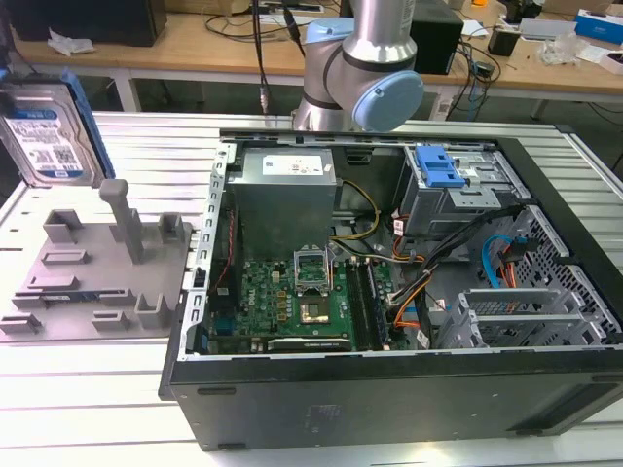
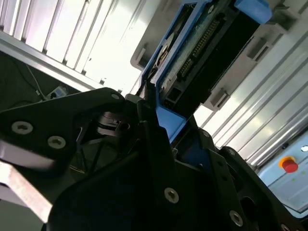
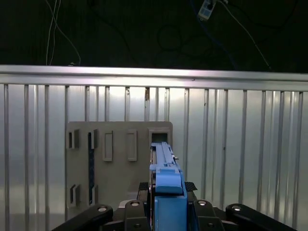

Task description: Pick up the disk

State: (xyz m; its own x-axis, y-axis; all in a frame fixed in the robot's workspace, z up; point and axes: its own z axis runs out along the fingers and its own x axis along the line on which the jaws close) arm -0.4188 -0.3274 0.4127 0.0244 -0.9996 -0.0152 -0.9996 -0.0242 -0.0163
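Ribbed aluminium tabletop [image 1: 117, 428], workbenches behind.

Claw [image 3: 167, 204]: black fingers [image 2: 154, 139] pressed against the blue rail of the disk [image 1: 44, 136], pinching it edge-on.

Disk: held upright, clear of the table, at the exterior view's far left, above the grey fixture [image 1: 92, 277]. Silver metal face, blue-and-white barcoded label, blue plastic rails on its sides.

Exterior view adds: label face turned toward the camera; fixture with upright posts lying flat on the table; open computer case [image 1: 389, 292] at the exterior view's right of the fixture, green motherboard [image 1: 292, 297] inside, blue-topped drive cage [image 1: 443, 180] in its far corner; arm's silver and pale blue joint [image 1: 365, 78] behind the case.

First wrist view adds: disk [image 3: 166, 178] seen from its thin edge, fixture [image 3: 110, 163] directly below, slots visible from above.

Second wrist view adds: disk's [image 2: 202, 62] connector end and dark underside, rail clipped round it.
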